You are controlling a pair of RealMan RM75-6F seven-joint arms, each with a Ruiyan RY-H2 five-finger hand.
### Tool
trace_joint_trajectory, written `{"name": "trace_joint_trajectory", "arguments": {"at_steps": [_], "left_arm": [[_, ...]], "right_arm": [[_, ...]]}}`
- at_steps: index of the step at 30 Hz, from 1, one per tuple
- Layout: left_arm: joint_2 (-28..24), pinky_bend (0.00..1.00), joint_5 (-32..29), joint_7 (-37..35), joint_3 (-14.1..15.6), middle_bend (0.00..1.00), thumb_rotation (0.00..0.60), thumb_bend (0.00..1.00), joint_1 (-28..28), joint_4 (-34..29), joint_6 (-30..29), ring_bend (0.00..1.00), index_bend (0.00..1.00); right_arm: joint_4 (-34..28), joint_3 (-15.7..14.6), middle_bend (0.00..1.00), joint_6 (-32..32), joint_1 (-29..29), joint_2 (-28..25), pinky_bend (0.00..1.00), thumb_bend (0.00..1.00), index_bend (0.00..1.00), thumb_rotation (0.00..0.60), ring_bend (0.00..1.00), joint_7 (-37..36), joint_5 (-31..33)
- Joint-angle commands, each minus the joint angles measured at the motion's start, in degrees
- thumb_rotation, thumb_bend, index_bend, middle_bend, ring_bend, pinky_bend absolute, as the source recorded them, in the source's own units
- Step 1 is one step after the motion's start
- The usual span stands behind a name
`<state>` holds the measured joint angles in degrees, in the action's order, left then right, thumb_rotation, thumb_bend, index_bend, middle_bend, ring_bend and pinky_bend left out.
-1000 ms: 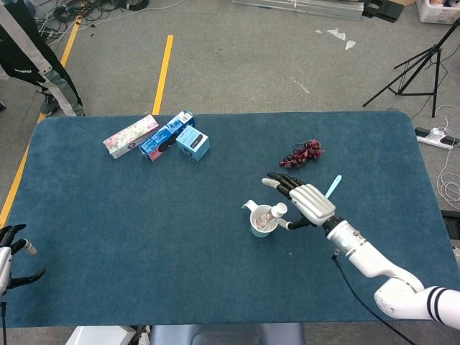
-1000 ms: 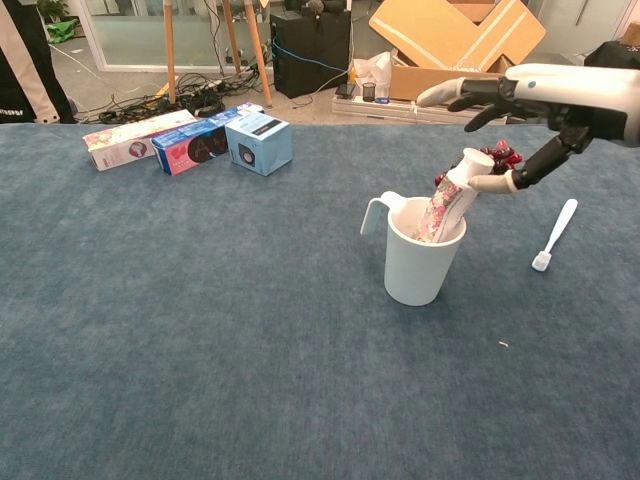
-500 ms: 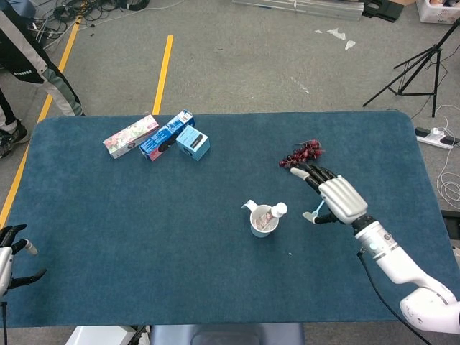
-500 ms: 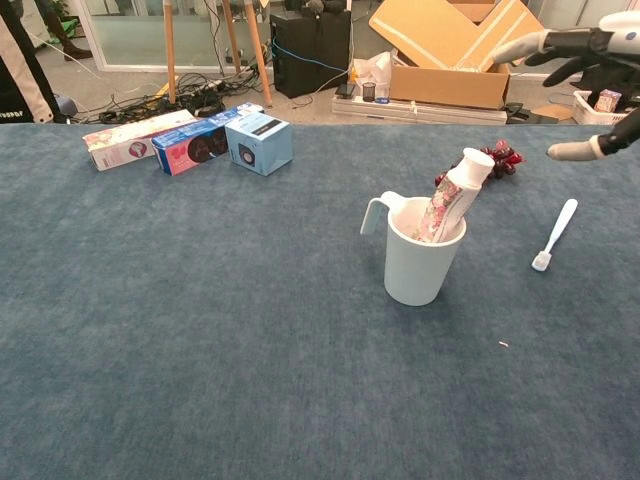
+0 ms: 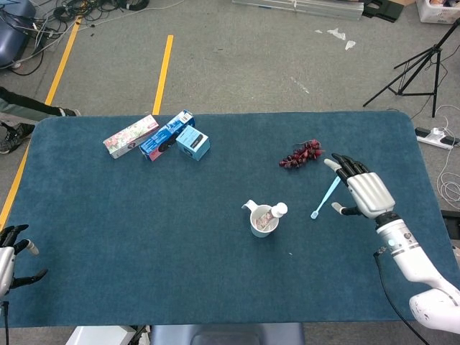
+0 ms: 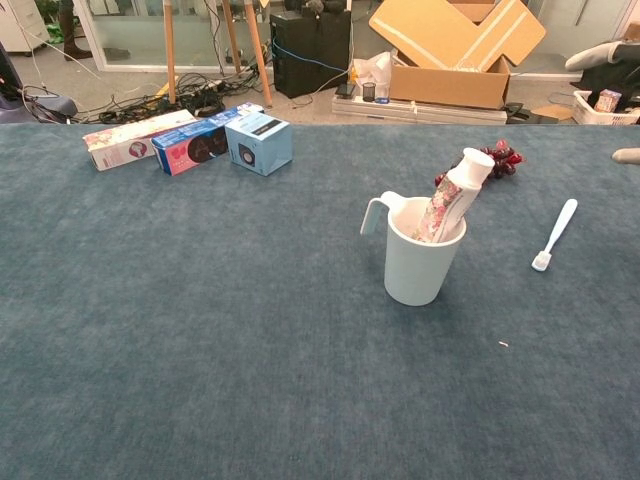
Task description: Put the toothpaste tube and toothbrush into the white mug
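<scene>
At the right of the head view, the right hand [image 5: 365,192] has a silver-grey ribbed back, black fingers [image 5: 343,162] with pale tips and a black thumb with a pale tip. Its wrist is a white cylinder with a small teal mark, on a glossy white forearm trailed by a black cable. At lower left, the left hand [image 5: 10,257] shows black fingers with pale tips.

You have bright, even overhead light in both views, with only soft, short shadows under the white mug [image 6: 415,265]. No glare on the table [image 5: 144,237]. Focus stays sharp; edges barely bend.
</scene>
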<state>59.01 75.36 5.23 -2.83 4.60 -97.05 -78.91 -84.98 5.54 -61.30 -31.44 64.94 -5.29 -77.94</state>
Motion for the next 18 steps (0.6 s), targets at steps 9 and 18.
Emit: {"name": "trace_joint_trajectory", "arguments": {"at_steps": [9,18], "left_arm": [[-0.1,0.24,0.1,-0.2,0.1,0.17,0.600,0.00,0.0,-0.1,0.0,0.11,0.51],[-0.2,0.24,0.2,-0.6,0.1,0.17,0.600,0.00,-0.1,-0.1,0.0,0.11,0.51]], "right_arm": [[10.4,-0.7,0.02,5.4,-1.4,8.8,0.15,0.16,0.12,0.600,0.00,6.1,2.7],[16.4,-2.2,0.02,8.2,-2.6,13.4,0.15,0.16,0.28,0.600,0.00,9.1,1.2]]}}
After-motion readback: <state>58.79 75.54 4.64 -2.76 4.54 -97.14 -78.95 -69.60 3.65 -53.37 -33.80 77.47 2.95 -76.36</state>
